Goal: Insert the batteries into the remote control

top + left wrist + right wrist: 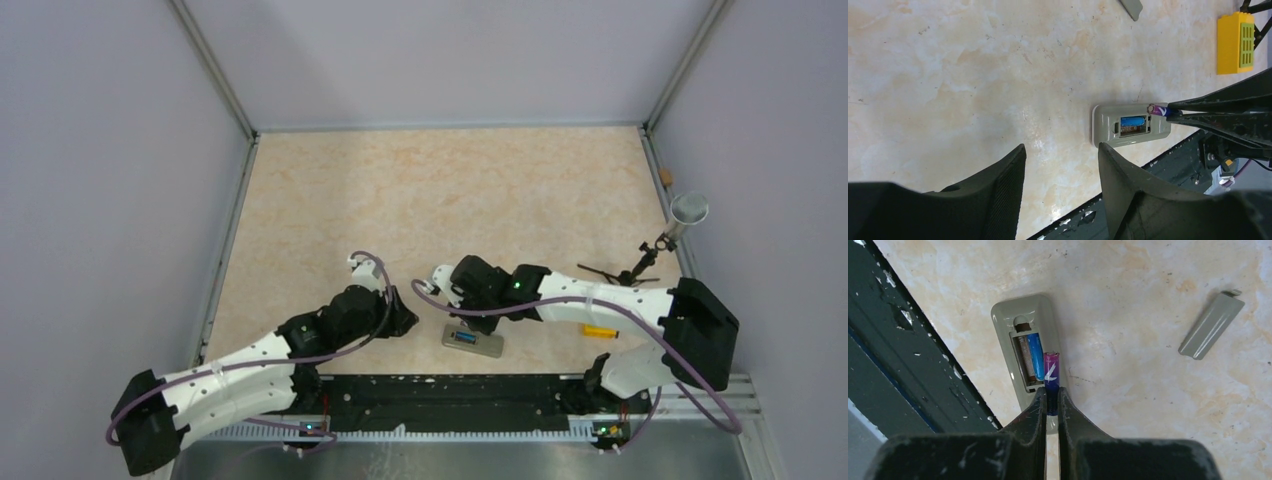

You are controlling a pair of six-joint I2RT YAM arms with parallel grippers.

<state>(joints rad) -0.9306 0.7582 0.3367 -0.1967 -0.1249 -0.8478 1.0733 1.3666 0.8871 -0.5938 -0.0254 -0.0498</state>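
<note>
Remote control (490, 347) lies back-up, lower centre of top view, one battery (1035, 355) seated. Right gripper (1050, 397) pinches second battery (1051, 370); left gripper (1062, 150) spread.

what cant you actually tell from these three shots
- remote control button face: turned down to the table in every view.
- held battery, gripped end: right wrist view, covered by the right pincer fingers.
- polarity marks in the recess: too small and dim in both wrist views.
- right pincer's grip in the top view: hidden under its own black wrist.
</note>
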